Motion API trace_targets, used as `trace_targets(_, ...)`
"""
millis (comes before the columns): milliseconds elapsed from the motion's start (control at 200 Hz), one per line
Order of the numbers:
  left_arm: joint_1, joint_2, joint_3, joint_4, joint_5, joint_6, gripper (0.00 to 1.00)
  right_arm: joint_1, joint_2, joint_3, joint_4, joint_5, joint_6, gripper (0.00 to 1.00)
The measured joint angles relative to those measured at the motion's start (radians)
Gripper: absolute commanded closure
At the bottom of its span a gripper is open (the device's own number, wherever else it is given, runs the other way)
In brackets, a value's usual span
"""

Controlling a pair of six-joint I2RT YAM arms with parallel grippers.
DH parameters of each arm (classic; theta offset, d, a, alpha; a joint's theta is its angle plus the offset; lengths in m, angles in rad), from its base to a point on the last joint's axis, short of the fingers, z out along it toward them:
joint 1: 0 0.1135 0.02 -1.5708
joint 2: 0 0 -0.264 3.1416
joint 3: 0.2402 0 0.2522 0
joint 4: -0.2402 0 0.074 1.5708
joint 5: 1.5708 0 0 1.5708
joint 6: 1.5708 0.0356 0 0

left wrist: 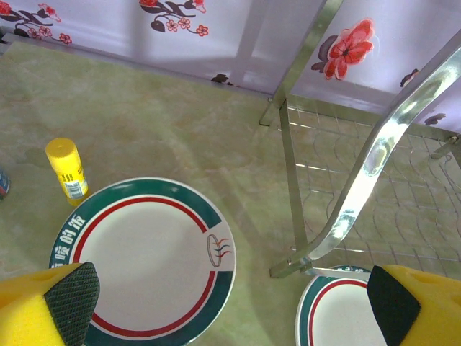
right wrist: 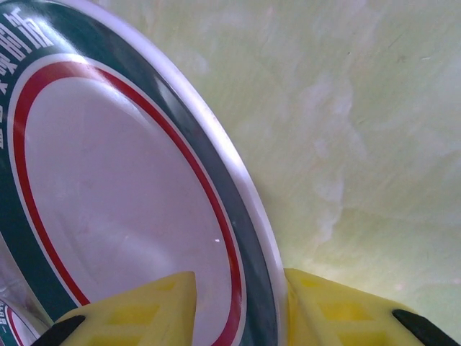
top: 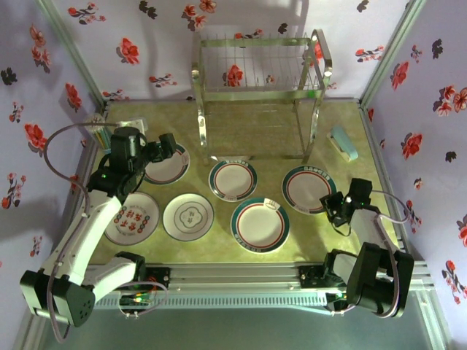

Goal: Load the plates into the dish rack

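— How is the left gripper [left wrist: 232, 310] seen to stand?
— Its yellow fingers [left wrist: 32, 310] are spread wide, and nothing is held between them. A green-and-red banded plate [left wrist: 144, 259] is laid flat on the table [left wrist: 180, 130], just beyond the finger at the left of the wrist view and reaching partly into the gap. A second banded plate [left wrist: 335, 313] is found close against the inner side of the other finger.
— And the dish rack [left wrist: 374, 155]?
— It is set beyond that other finger, past the fingertips. One shiny leg is planted on the table between the two plates. A small yellow tube [left wrist: 66, 168] is stood upright beyond the first finger, just beside the first plate's rim.
— How is the right gripper [right wrist: 241, 317] placed?
— Its fingers are brought in on either side of the rim of the right-hand plate [right wrist: 122, 187]. One finger is held over the plate's inner face and the other is set outside the rim, over bare table. Whether the rim is actually pinched cannot be told.
— What is added from above?
— All six plates are seen lying on the table, and the rack is stood at the far edge, well beyond the right fingers and to the right of the left ones. A red-patterned plate [top: 131, 217] and a plain plate [top: 188, 216] are left nearer the arm bases than the left fingers. A front banded plate [top: 260, 224] is laid between the two grippers
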Motion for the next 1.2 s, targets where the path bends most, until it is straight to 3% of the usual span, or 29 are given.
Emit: trace_targets(1200, 0.009, 0.0, 0.0, -0.004, 0.0, -0.004, 0.0, -0.033, -0.096, -0.037, 0.037, -0.03, -0.004, 0.96)
